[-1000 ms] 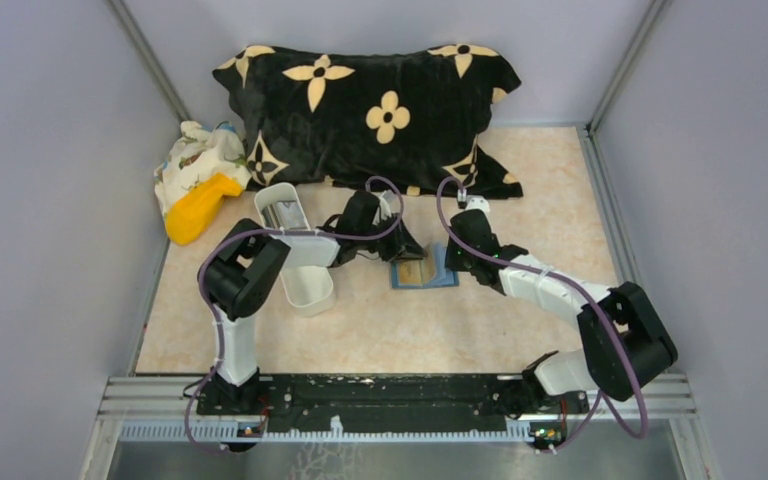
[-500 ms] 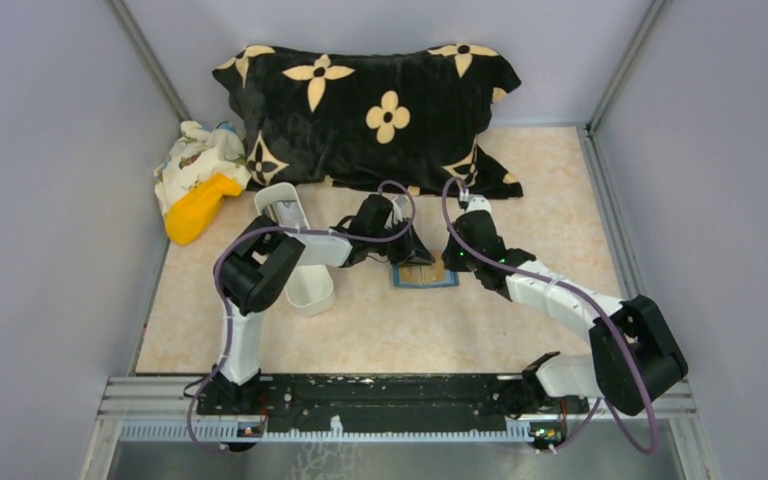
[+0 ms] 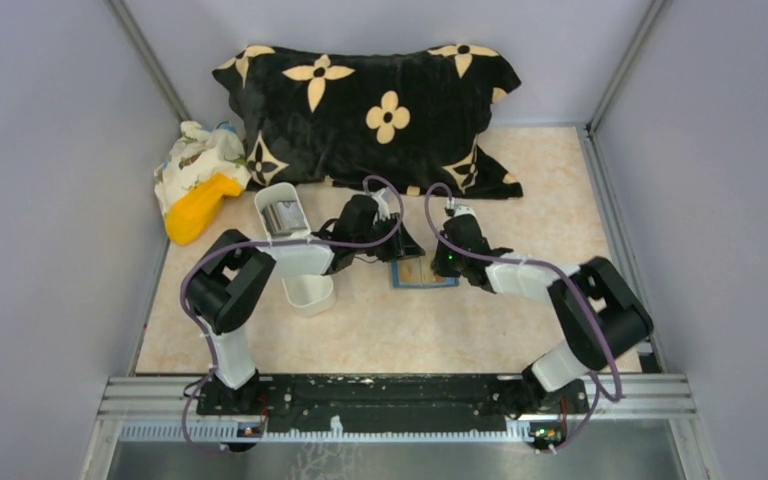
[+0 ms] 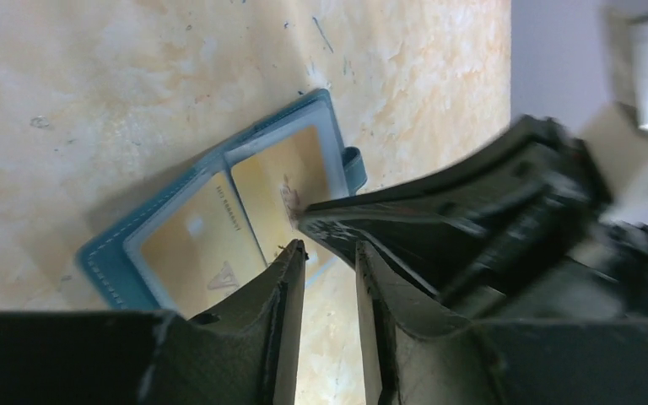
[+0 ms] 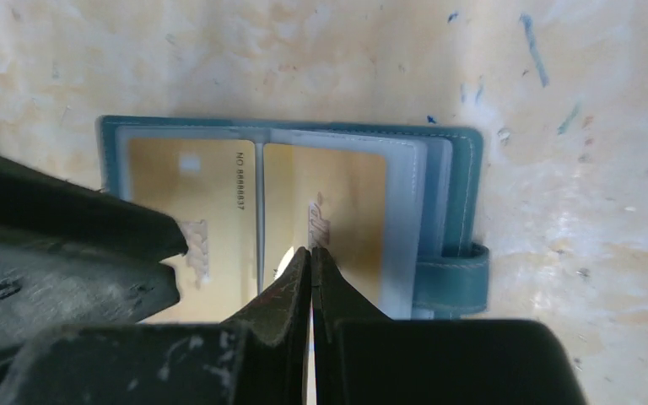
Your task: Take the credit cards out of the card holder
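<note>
The blue card holder (image 3: 420, 275) lies open and flat on the table, its teal rim (image 5: 464, 169) and closing tab (image 5: 451, 278) to the right. Tan credit cards (image 5: 190, 198) sit under clear pockets in both halves (image 4: 198, 245). My right gripper (image 5: 312, 251) is shut, its tips resting on the right-hand card near the fold, with nothing between them. My left gripper (image 4: 329, 249) hovers at the holder's edge, its jaws a little apart with bare table showing in the gap. In the top view the left gripper (image 3: 407, 245) and the right gripper (image 3: 448, 263) meet over the holder.
A long white tray (image 3: 295, 250) stands under the left arm. A black flowered pillow (image 3: 380, 110) fills the back. At the back left lie a yellow object (image 3: 200, 208) and a patterned cloth (image 3: 195, 155). Grey walls close in both sides.
The right arm has drawn its elbow in and its gripper has shifted slightly left onto the holder. The left arm's elbow has swung, and its jaws have parted a little more.
</note>
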Controlling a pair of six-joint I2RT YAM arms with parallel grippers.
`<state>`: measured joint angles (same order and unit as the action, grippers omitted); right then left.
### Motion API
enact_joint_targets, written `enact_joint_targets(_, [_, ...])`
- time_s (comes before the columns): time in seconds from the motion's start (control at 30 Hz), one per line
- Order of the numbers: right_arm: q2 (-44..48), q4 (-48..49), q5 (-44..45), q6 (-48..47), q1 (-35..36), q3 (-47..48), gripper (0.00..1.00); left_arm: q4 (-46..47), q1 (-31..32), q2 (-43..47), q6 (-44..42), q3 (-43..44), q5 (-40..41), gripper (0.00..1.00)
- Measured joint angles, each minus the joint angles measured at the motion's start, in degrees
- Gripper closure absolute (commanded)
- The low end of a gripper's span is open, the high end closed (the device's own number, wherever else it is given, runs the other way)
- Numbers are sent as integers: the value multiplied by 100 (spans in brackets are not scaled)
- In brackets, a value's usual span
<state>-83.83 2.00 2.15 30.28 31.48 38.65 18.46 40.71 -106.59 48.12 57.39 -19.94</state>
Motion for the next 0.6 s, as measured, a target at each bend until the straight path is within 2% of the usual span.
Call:
enact_joint_targets(0.07, [-404,197,-116,114,-15,-7,100,66,-22,35,-111,-111,28,60])
enact_joint_targets(0.1, [-466,361,-138,136,-15,15,100,114,-39,42,-153,-186,24,54])
enact_joint_targets(0.13, [-498,479,-160,153,-13,15,100,208,-63,42,-186,-299,-7,40])
enact_joint_targets(0.17, [-525,518,-175,177,-15,11,100,286,-74,42,-205,-393,-52,32])
enact_joint_targets(0.2, [-555,566,-195,201,-15,11,100,409,-92,42,-232,-529,-118,30])
enact_joint_targets(0.37, [-575,632,-247,251,-15,11,100,728,-122,42,-181,-782,-328,33])
enact_joint_targets(0.6, [-442,400,-225,192,-15,11,100,710,-177,-55,-170,-754,-350,37])
